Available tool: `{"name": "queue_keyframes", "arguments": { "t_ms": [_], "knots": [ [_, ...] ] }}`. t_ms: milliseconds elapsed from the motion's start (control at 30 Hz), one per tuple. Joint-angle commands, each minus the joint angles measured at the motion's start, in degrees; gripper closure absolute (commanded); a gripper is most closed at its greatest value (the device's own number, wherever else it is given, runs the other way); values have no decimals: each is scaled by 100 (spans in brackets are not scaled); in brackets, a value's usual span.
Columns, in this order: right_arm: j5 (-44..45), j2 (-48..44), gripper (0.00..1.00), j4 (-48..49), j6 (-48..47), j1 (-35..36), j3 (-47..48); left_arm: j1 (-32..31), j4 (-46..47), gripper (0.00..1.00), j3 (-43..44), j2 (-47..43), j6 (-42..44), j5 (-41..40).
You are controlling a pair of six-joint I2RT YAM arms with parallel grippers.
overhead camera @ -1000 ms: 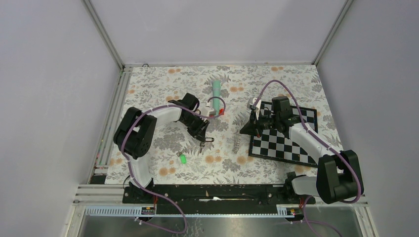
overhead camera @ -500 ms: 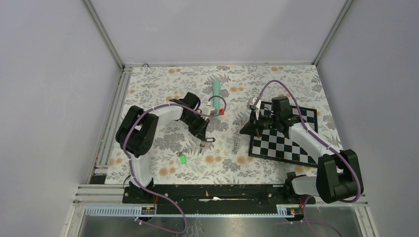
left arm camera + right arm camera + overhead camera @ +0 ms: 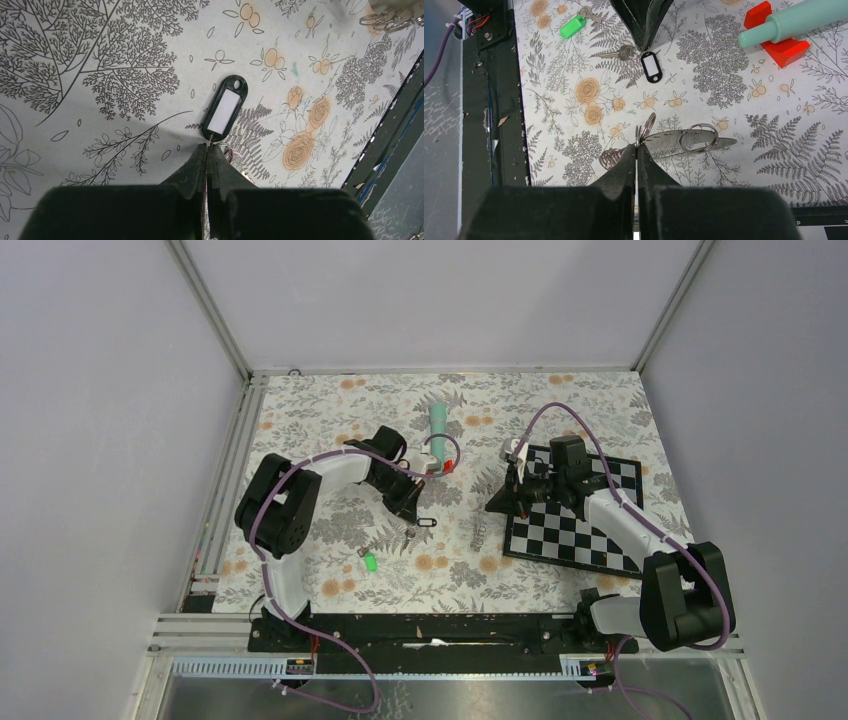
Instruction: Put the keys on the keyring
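The keyring is seen as a flat, dull grey metal strip with split rings threaded on it. One ring lies across the strip, and another stands up at its near end. That upright ring is pinched between the fully closed fingers of the right gripper, so the strip runs off to one side of the fingertips. It is held low over the floral tablecloth, just off the left edge of the chessboard. A small coil of wire loops is seen just beside the fingertips on the other side.

Both keys are laid on the cloth, apart from the keyring. The silver key is joined to a black oval tag with a white label. The green-headed key lies a little farther out, on the far side of the silver key from the keyring.

The left gripper is closed completely, with its tips set right at the end of the tag where key and tag meet. Whether the small link there is caught between the tips cannot be told. A teal stick on a red base lies on the cloth, off to the side of the tag.
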Motion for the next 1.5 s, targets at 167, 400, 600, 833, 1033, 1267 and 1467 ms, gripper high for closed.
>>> {"name": "queue_keyframes", "arguments": {
  "t_ms": [167, 400, 600, 833, 1033, 1267, 1467],
  "knots": [
    [-308, -395, 100, 221, -114, -38, -153, 15, 15, 100, 158, -683, 994, 255],
    [-236, -531, 100, 79, -147, 60, 44, -119, -96, 100, 321, -1400, 1372, -3],
    [-132, -521, 100, -231, -297, 228, 385, -196, -80, 100, 449, -1929, 1298, 65],
    [-62, -521, 100, -26, -183, 489, 658, -273, 6, 100, 458, -2561, 1151, 255],
    [-14, -417, 100, 31, -152, 869, 892, -690, -95, 100, 596, -3019, 1390, 53],
    [9, -350, 100, -3, -144, 1073, 990, -1416, -159, 100, 810, -3230, 2048, -510],
    [9, -358, 100, 162, 121, 1083, 884, -1571, -712, 100, 1104, -3065, 2115, -717]
  ]
}}
